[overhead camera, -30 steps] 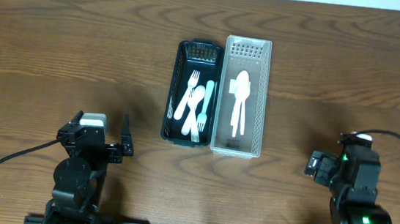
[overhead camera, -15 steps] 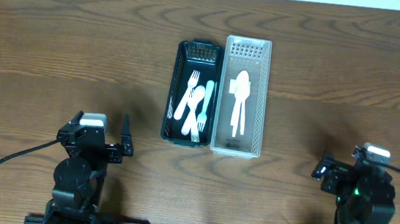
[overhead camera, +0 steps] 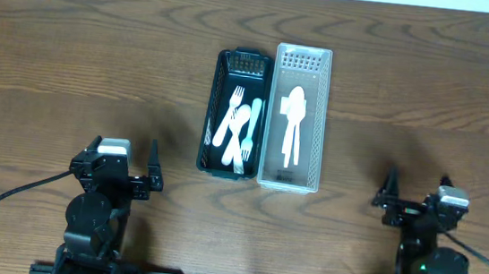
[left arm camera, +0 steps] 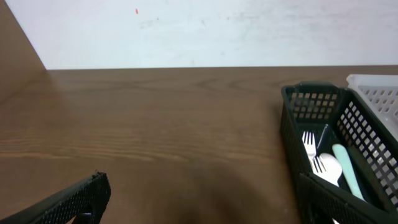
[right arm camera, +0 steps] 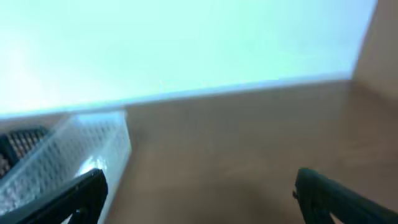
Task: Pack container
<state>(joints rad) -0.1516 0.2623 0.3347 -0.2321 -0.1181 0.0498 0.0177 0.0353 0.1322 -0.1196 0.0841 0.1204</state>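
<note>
A dark green basket [overhead camera: 213,116] lies mid-table and holds white forks and a pale teal utensil [overhead camera: 254,123]. It also shows in the left wrist view [left arm camera: 292,134]. Touching its right side is a clear white basket [overhead camera: 320,117] holding white spoons [overhead camera: 293,124]; it shows blurred in the right wrist view [right arm camera: 74,155]. My left gripper [overhead camera: 129,180] is open and empty near the front left edge. My right gripper [overhead camera: 413,207] is open and empty near the front right edge. Both are well apart from the baskets.
The wooden table [overhead camera: 71,66] runs to a white wall at the back. Black cables trail from both wrists.
My right arm has risen and turned to face the table's far side. The left arm and the baskets have not moved.
</note>
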